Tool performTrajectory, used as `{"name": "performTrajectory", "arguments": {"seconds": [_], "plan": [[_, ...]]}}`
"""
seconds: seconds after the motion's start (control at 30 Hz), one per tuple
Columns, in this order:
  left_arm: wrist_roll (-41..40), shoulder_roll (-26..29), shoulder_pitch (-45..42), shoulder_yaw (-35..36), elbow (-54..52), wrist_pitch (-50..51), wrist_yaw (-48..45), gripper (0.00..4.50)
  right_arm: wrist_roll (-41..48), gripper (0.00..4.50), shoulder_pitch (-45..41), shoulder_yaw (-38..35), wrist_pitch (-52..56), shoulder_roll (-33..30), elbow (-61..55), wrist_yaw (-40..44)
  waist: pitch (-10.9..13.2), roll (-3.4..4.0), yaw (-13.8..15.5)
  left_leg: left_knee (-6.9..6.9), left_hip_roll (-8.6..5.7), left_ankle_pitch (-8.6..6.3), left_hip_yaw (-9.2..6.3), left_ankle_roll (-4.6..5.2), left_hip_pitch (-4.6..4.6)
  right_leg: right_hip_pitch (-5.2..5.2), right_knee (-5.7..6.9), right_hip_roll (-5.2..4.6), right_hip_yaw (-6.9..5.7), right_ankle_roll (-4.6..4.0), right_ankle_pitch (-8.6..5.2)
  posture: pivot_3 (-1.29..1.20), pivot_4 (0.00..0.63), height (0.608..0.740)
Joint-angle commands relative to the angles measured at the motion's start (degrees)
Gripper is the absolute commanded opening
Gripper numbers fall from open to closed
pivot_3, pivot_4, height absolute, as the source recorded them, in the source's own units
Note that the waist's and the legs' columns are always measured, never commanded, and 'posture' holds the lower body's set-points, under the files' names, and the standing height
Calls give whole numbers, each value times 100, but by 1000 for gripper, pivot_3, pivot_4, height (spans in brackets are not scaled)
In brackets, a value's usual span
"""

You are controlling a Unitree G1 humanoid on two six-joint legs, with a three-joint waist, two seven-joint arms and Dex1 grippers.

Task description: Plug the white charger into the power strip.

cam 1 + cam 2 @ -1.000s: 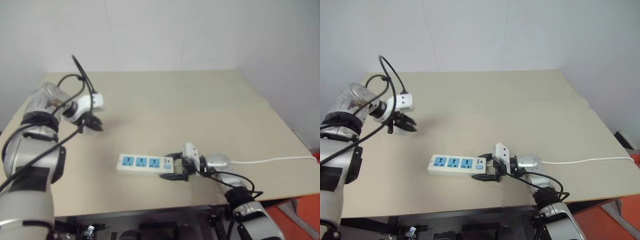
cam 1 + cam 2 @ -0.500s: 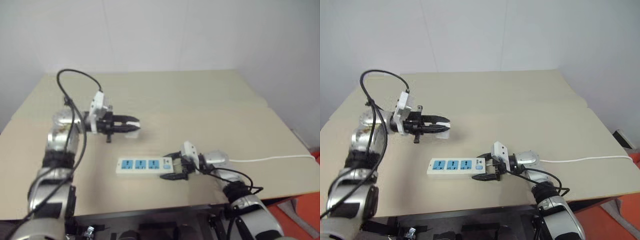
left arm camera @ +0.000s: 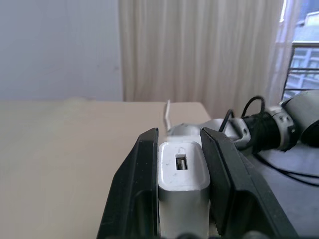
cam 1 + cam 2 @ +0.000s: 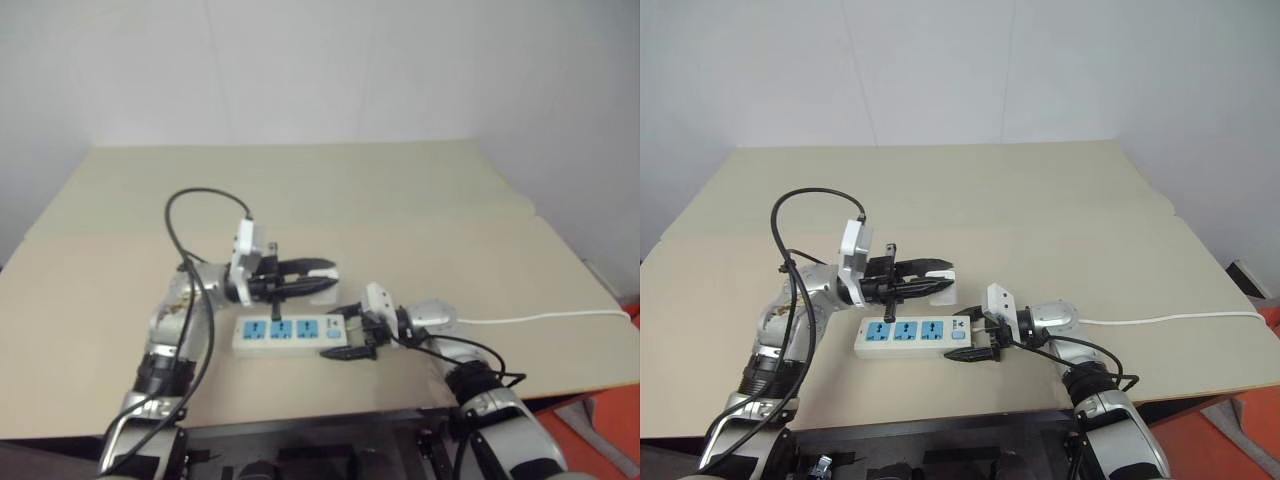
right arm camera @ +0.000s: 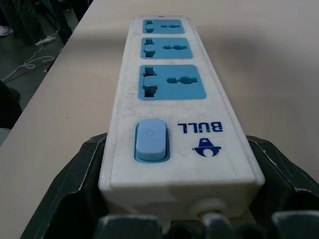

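Misalignment is the main risk: the left pincer [image 4: 940, 277] clamps the white charger [image 3: 182, 181] level above the power strip [image 4: 912, 335], so its prongs may miss a socket. The right pincer [image 4: 348, 332] grips the strip's switch end on the counter [image 4: 1060, 210]. The left wrist view shows the charger's port; the right wrist view shows three free sockets.

Head stereo downward over table [image 4: 1060, 200]; wrist cameras close, apparently along jaws.
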Motion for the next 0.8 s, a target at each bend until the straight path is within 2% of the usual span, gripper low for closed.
{"name": "performTrajectory", "arguments": {"seconds": [0.03, 0.37, 0.8], "plan": [[-44, -49, 152, -180, -262, -161, 13, 999, -53, 3423, 3, 147, -10, 95, -73, 19, 0, 0, -3, 0, 0, 0, 1, 0, 1, 1, -2, 0, 2, 0, 0, 0, 150, 740], [18, 254, 661, -275, -193, -375, -102, 999, -32, 3423, 54, 159, 40, 112, -171, -20, 0, 0, -5, -14, -1, 0, 13, 0, 22, 3, -16, 1, 21, 0, 0, 0, 150, 740], [93, 381, 832, -294, 17, -739, -157, 999, -61, 3423, 77, 226, -16, 41, -174, 79, 0, 0, 3, -19, -1, -1, 17, 0, 23, 3, -22, 0, 25, 0, 0, 0, 150, 740]]}}
